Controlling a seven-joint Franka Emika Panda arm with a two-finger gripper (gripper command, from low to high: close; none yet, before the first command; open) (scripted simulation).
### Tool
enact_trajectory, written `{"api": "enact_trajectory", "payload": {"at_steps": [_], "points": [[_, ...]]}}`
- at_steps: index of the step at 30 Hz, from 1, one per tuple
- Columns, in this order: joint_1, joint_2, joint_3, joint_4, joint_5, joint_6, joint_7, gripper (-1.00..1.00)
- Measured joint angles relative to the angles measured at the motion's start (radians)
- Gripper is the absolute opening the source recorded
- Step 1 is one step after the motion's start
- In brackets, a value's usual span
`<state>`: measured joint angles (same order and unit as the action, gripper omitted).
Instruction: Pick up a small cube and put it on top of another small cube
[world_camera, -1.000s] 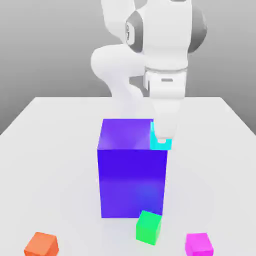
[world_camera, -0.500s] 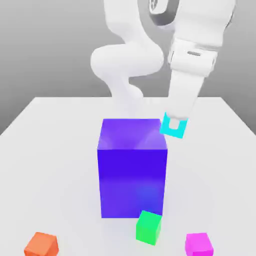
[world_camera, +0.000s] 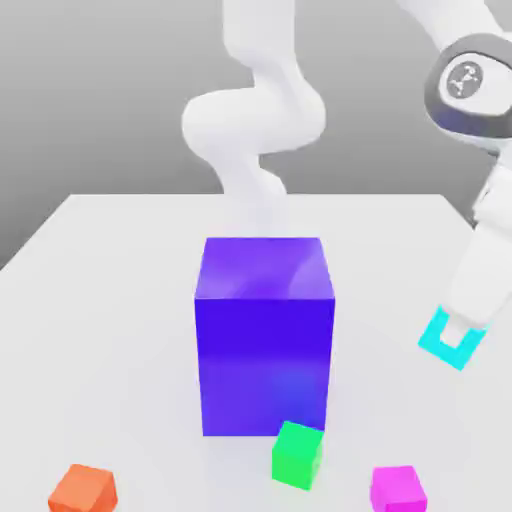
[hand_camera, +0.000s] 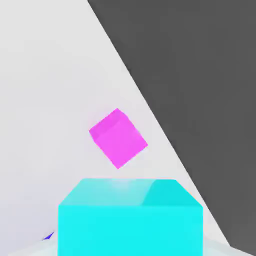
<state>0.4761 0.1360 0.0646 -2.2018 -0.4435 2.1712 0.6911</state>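
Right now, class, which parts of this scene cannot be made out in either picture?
- Small orange cube: base cut by exterior view's lower edge.
- Small magenta cube: base cut likewise.
- Big blue-violet block: rear faces hidden by itself.
- Gripper: hand view blocked by held cyan cube.

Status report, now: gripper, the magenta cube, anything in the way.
Gripper shut on cyan cube, off the table. Magenta cube on the table, ungrasped. Green cube bare on top.

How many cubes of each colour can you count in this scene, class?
Magenta cube: 1
Green cube: 1
Orange cube: 1
Cyan cube, held in the pincer: 1
Big blue-violet block: 1
Total: 5
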Motion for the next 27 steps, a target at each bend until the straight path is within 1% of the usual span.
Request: {"api": "enact_trajectory", "payload": {"at_steps": [6, 12, 18, 25, 27], "points": [[0.055, 0.150, 0.007, 0.100, 0.003, 0.045, 0.211, -1.00], [0.110, 0.281, 0.013, 0.195, 0.053, 0.105, 0.397, -1.00], [0.148, 0.391, 0.027, 0.289, 0.146, 0.170, 0.563, -1.00], [0.167, 0.493, 0.057, 0.399, 0.299, 0.239, 0.742, -1.00], [0.170, 0.549, 0.056, 0.427, 0.318, 0.280, 0.770, -1.00]]}}
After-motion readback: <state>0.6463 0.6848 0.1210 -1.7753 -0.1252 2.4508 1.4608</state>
